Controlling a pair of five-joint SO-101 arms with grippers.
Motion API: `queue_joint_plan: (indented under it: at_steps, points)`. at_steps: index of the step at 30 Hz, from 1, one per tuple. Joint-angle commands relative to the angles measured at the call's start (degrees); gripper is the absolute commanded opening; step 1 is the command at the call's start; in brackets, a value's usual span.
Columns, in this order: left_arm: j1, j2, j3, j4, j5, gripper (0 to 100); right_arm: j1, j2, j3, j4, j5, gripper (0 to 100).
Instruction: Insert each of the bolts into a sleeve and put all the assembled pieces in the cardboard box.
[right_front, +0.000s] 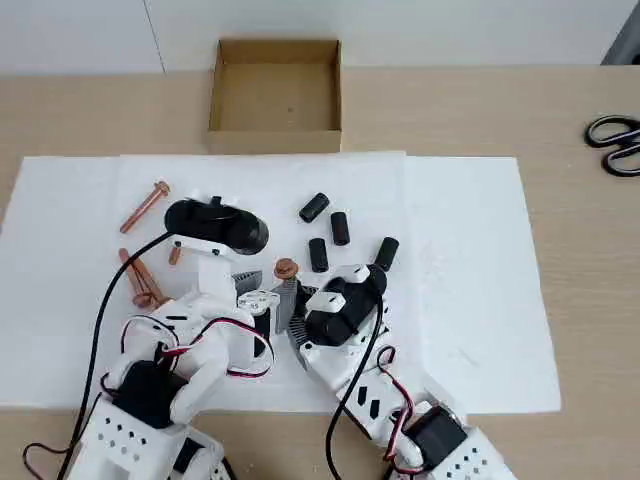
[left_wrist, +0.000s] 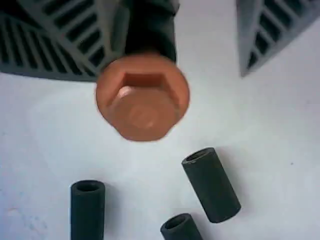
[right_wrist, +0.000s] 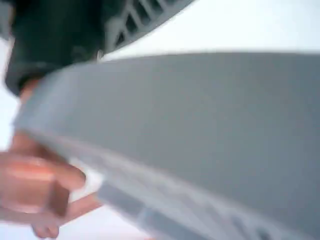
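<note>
Left hand stands with jaws apart around a copper hex-head bolt above the white-papered bench. The bolt's shank seems entered in a black cylindrical sleeve. Whether the right hand grips cannot be told. Insertion looks under way. Next, the bolt needs seating, then carrying to the far brown cardboard box.

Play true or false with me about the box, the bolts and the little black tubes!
The brown cardboard box is empty. True.
Four black cylindrical sleeves lie loose on the white paper sheet. True.
The black-handled scissors lie on the paper. False: they lie on the bare wooden table.
Every bolt is already in the box. False: several copper bolts lie on the paper, left of the sleeves.
</note>
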Motion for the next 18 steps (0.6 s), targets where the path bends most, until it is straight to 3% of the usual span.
queue_joint_plan:
  at_steps: [1,14,18]
  points:
    - [0.4,-0.3,-1.5,1.0,-0.3,15,0.4,-0.8,-1.0,-1.5,-0.3,0.4]
    - [0.2,-0.2,-13.8,15.3,-1.1,16,1.5,-0.8,-0.9,-1.5,-0.3,0.4]
    - [-1.6,-0.3,-17.5,17.8,-8.4,16,2.6,-0.8,-1.0,-1.5,-0.4,0.4]
